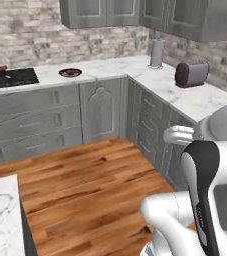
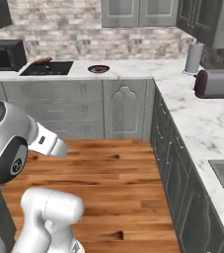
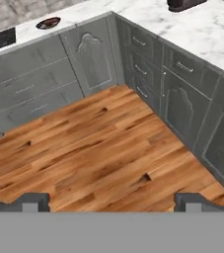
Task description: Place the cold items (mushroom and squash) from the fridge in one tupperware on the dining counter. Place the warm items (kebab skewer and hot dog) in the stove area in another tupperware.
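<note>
Readable text: we find none on any surface.
Toaster [image 1: 191, 73]: we see no brand or label on its side.
Paper towel roll [image 1: 157, 53]: we see it blank.
Cooktop [image 2: 48, 68]: we read no markings.
Microwave [image 2: 4, 54]: we make out no digits or lettering on its dark front.
Cabinet fronts [image 3: 29, 84]: we see plain grey panels with no signs.

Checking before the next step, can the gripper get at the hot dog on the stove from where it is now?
Probably not yet. The hot dog lies on the far stove, and open floor separates it from the open gripper.
</note>
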